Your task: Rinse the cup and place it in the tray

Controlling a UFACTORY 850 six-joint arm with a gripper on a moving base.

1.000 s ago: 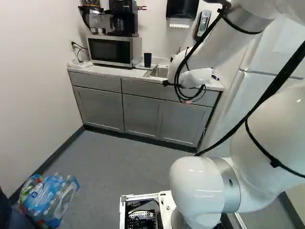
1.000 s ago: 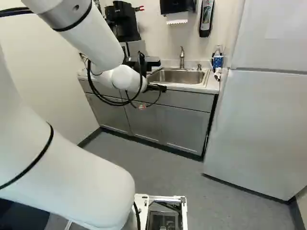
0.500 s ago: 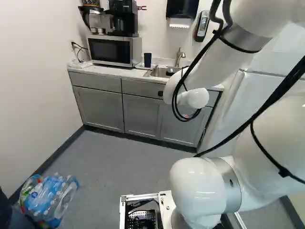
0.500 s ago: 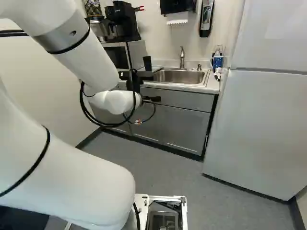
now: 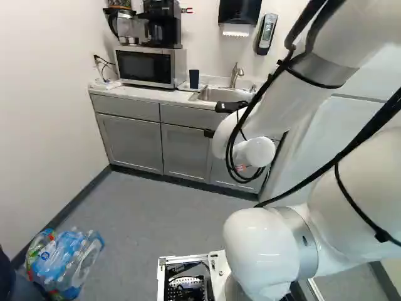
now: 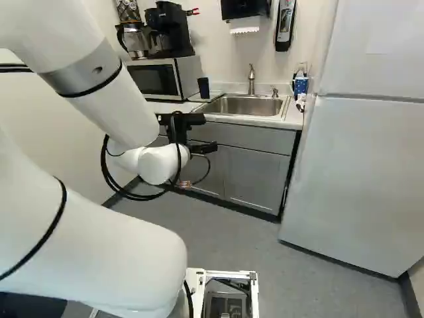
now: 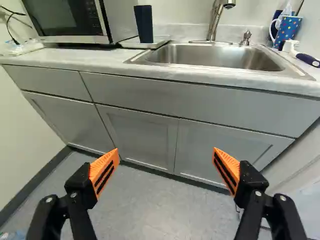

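In the right base view my gripper (image 6: 180, 126) is at the wrist's far end, short of the counter, its fingertips hard to make out. The wrist view shows the gripper (image 7: 166, 162) open, orange pads wide apart, cabinet fronts and floor beyond and nothing between them. A dark blue cup (image 7: 144, 24) stands upright on a flat, light tray (image 7: 131, 44), well ahead of the fingers. The tray lies on the counter between the microwave and the sink (image 7: 212, 56). In the left base view the cup (image 5: 194, 78) shows just left of the basin.
The faucet (image 6: 251, 79) rises behind the basin. A spotted blue mug (image 7: 287, 30) and a brush are right of the sink. The microwave (image 5: 145, 66) carries coffee makers. A fridge (image 6: 358, 172) stands at the right; wrapped bottles (image 5: 66, 260) lie on the floor.
The wrist has come lower, and in the right base view also leftward, the gripper tilting with it. Sink and microwave show more fully behind it. The base, cup and tray have stayed put.
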